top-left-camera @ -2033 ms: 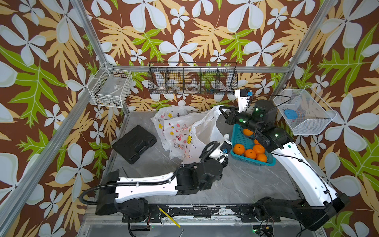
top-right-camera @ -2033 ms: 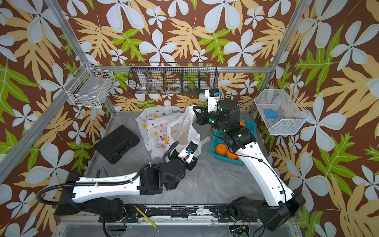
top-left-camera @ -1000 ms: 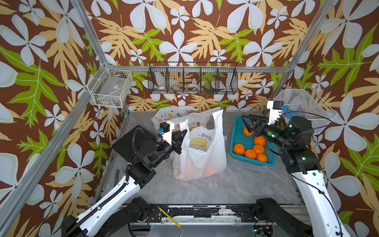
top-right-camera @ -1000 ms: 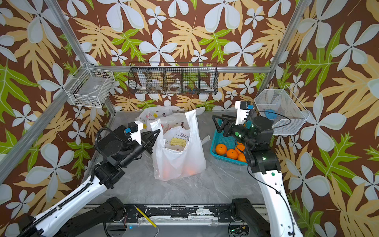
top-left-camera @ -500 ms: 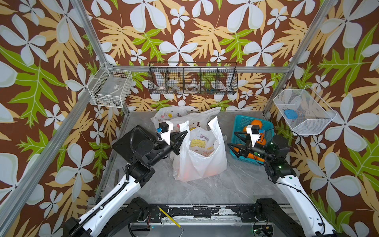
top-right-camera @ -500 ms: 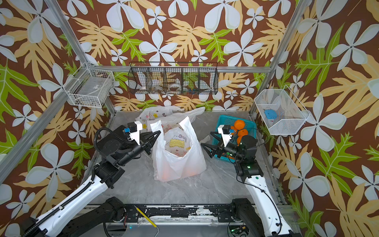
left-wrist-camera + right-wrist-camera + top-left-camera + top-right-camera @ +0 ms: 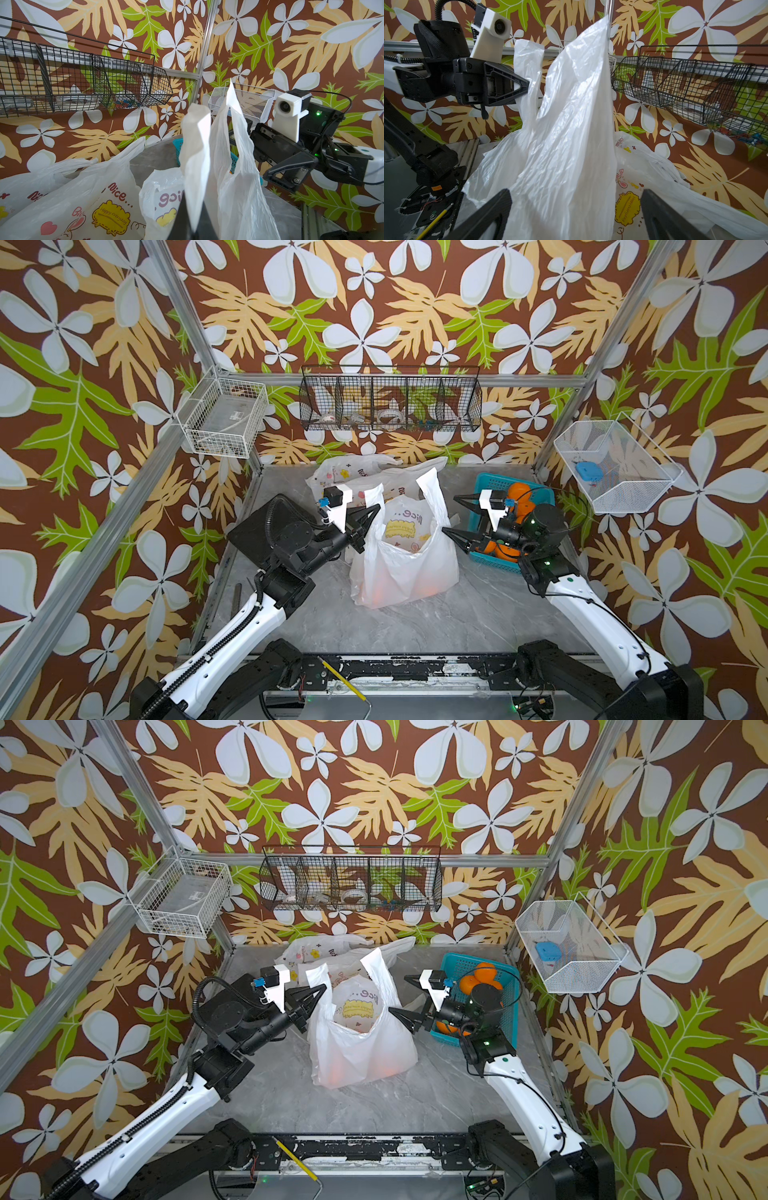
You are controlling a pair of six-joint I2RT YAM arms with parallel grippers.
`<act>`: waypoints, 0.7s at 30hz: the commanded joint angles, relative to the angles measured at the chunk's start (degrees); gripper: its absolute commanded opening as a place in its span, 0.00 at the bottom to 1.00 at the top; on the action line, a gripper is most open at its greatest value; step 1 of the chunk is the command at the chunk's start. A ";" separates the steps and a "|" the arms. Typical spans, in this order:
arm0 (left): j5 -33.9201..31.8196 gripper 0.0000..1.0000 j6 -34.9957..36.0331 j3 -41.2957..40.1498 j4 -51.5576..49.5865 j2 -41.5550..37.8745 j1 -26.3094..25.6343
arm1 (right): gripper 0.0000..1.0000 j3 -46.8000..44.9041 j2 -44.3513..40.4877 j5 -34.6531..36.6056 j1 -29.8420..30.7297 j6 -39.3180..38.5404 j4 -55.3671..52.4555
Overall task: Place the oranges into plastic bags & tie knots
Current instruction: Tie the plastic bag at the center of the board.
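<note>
Grey marble tabletop (image 7: pixel 415 626) under leafy wallpaper (image 7: pixel 374 323) carries one plastic bag (image 7: pixel 399 572) standing upright, orange shapes (image 7: pixel 376 595) showing faintly through its lower wall, so some fruit is already inside. Left of the bag, the left gripper (image 7: pixel 373 511) is pinched tight on one handle strip (image 7: pixel 371 494), holding it up, probably to keep the mouth open and the bag from slumping. Right of the bag, the right gripper (image 7: pixel 450 514) stands fully spread and empty, close beside the other handle strip (image 7: pixel 430 489), likely lined up to seize it for the knot. More oranges (image 7: pixel 518 494) sit in the teal basket (image 7: pixel 494 563) further right of the bag.
</note>
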 commanded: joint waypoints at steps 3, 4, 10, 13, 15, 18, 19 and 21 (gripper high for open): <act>1.02 0.00 0.25 0.51 0.99 -0.11 0.28 | 0.99 2.96 4.89 -0.67 1.05 -0.07 5.37; 1.25 0.00 0.38 0.50 1.04 -0.15 0.31 | 0.99 3.48 5.85 -0.92 1.05 0.21 5.97; 1.83 0.00 0.54 0.90 0.29 0.03 0.42 | 1.00 8.22 12.45 -2.76 2.32 0.05 6.59; 1.82 0.00 0.60 0.94 0.16 0.14 0.50 | 0.98 9.55 14.57 -3.00 3.10 0.11 6.83; 1.75 0.00 0.79 1.05 -0.14 0.15 0.59 | 0.94 9.82 15.41 -3.20 3.33 0.31 6.93; 1.74 0.00 1.21 1.20 -0.96 0.14 0.93 | 0.82 9.63 15.63 -3.55 3.35 0.91 6.95; 1.92 0.00 1.41 1.29 -1.13 0.24 1.03 | 0.76 9.54 15.34 -3.72 3.40 0.88 6.73; 2.46 0.00 2.46 1.75 -1.99 0.67 1.19 | 0.62 9.30 14.57 -4.38 3.41 0.80 5.58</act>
